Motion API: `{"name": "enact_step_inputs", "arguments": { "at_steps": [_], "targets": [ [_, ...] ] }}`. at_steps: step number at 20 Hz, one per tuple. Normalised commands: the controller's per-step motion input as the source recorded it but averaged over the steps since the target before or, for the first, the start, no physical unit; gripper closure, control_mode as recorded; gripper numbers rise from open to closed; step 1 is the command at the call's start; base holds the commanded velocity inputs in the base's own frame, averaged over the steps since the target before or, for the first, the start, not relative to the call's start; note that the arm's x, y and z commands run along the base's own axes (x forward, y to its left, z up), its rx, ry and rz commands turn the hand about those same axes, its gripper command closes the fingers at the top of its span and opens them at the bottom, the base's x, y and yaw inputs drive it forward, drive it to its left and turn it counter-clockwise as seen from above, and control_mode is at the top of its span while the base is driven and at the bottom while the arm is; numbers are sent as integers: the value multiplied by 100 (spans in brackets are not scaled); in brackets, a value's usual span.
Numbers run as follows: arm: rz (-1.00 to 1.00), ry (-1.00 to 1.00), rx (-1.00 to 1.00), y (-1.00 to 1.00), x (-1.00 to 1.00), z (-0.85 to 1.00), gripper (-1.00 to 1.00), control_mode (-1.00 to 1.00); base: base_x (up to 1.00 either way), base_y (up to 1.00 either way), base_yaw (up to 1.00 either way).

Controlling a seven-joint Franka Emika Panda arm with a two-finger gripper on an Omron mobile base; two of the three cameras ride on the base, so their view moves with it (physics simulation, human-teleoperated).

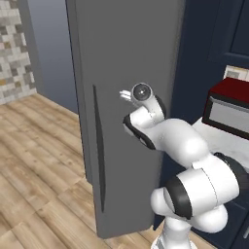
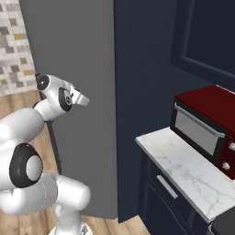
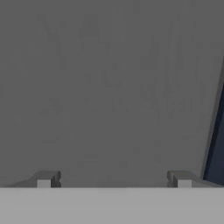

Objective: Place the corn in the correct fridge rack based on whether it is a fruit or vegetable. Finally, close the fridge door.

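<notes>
The fridge door is a tall matte grey panel with a slim dark vertical handle. My gripper is held up against the door's face, to the right of the handle and level with its upper end. From the other side, the gripper points at the same grey door. In the hand view the gripper is open, its two fingertips wide apart with nothing between them, and the door face lies straight ahead and very close. I cannot tell whether the tips touch it. The corn is out of view.
A dark navy cabinet wall stands right of the door. A red toaster oven sits on a white marble counter. Wooden floor and a tiled wall lie to the left.
</notes>
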Motion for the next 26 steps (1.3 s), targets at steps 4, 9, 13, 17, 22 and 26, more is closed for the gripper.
{"name": "enact_step_inputs", "arguments": {
  "at_steps": [4, 9, 13, 17, 22, 26],
  "targets": [
    [-14, 0, 0, 1, 33, 0, -100, -100, 0, 0, 0],
    [-15, 0, 0, 0, 40, 0, -100, -100, 0, 0, 0],
    [-16, 0, 0, 0, 44, -2, -100, -100, 0, 0, 0],
    [-17, 0, 0, -5, 44, -5, -100, -100, 0, 0, 0],
    [-16, 0, 0, -19, 40, -4, -100, -100, 0, 0, 0],
    [-15, 0, 0, -31, 29, -6, -100, -100, 0, 0, 0]
  ]
}}
